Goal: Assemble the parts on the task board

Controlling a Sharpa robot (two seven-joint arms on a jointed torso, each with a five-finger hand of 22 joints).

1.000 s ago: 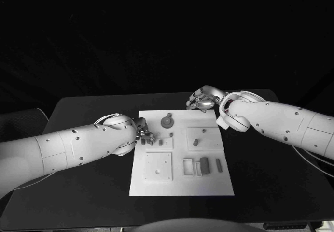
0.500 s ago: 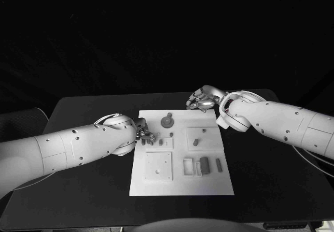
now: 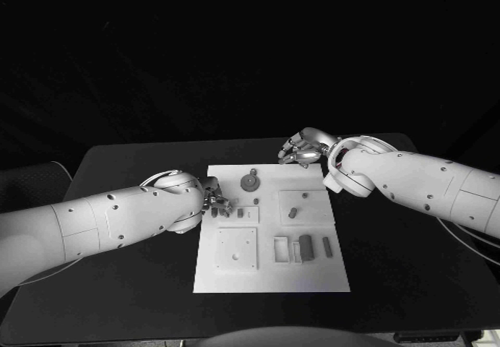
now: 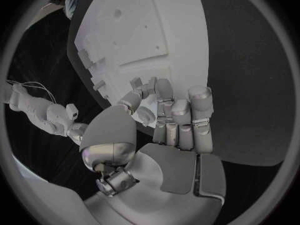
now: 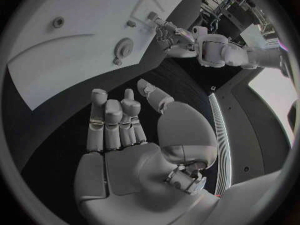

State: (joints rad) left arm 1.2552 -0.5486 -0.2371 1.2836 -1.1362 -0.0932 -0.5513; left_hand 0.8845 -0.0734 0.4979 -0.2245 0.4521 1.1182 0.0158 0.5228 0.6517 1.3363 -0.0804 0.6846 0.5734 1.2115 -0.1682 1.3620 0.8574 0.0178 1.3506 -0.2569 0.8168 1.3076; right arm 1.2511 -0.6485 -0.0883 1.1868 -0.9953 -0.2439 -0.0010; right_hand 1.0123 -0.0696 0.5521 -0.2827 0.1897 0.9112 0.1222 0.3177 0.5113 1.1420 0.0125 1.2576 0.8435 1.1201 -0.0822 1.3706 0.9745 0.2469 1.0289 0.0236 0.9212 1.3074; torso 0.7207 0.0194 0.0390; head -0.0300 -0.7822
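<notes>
White task board (image 3: 313, 278) with grey parts (image 3: 305, 245) on a black table (image 3: 125, 289).

I saw task board (image 3: 273, 278): white plate, flat, mid-table | round grey part (image 3: 250, 181): near far edge | small parts (image 3: 294, 212): on flat white plates and the white sheet | bar-shaped parts (image 3: 305, 247): upright, near-right area

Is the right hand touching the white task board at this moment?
Apart. In the right wrist view, the right hand is open above the black table, and a dark strip of table separates its fingertips from the task board edge.
</notes>
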